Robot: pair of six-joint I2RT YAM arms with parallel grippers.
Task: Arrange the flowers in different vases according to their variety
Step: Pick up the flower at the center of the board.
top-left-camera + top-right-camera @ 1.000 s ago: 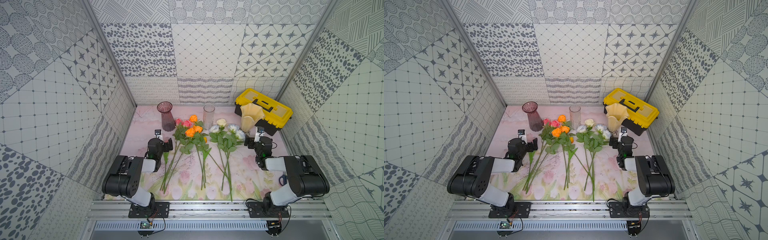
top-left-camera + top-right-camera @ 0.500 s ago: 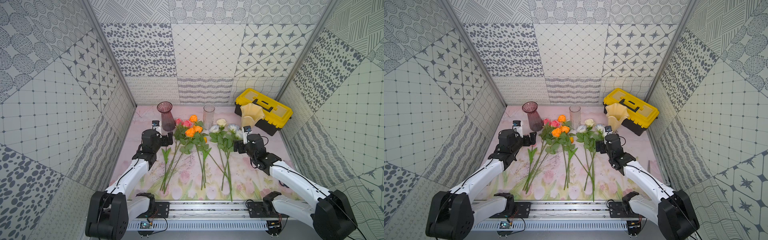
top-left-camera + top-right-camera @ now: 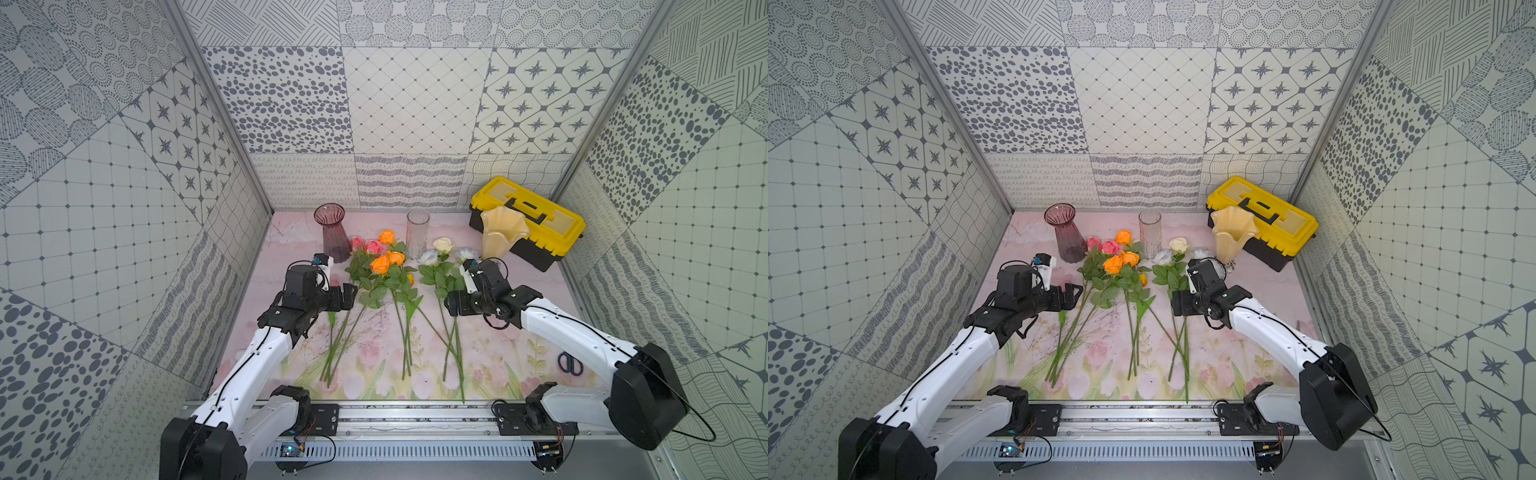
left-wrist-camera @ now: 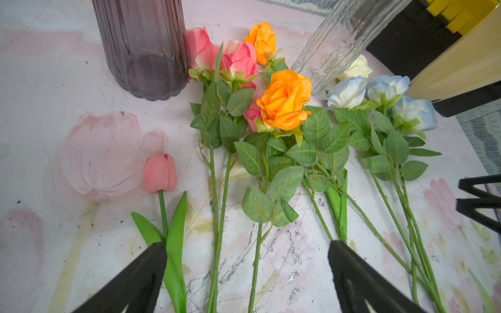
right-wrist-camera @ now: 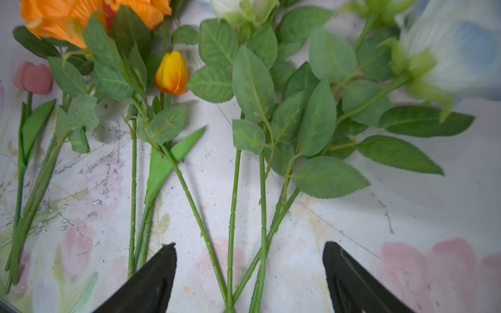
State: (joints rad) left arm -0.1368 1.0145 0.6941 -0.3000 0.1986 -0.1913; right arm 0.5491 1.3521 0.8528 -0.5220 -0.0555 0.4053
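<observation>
Three groups of flowers lie on the printed cloth, heads to the back: pink flowers (image 3: 365, 245), orange flowers (image 3: 384, 262) and white and pale-blue flowers (image 3: 440, 249). Behind them stand the vases: a purple one (image 3: 332, 232), a clear one (image 3: 417, 232) and a cream one (image 3: 500, 235). My left gripper (image 3: 347, 296) hovers open by the pink stems. In the left wrist view the left gripper (image 4: 246, 246) straddles rose stems beside a pink tulip (image 4: 160, 173). My right gripper (image 3: 453, 305) is open too. In the right wrist view the right gripper (image 5: 249, 246) spans the white roses' stems (image 5: 231, 216), holding nothing.
A yellow and black toolbox (image 3: 528, 220) sits at the back right, just behind the cream vase. Dark scissors (image 3: 569, 363) lie near the right wall. An orange tulip (image 5: 172, 73) lies among the rose leaves. Patterned walls close in three sides.
Both grippers, already out beside the flowers, have shifted, the left to the pink stems, the right to the white ones.
</observation>
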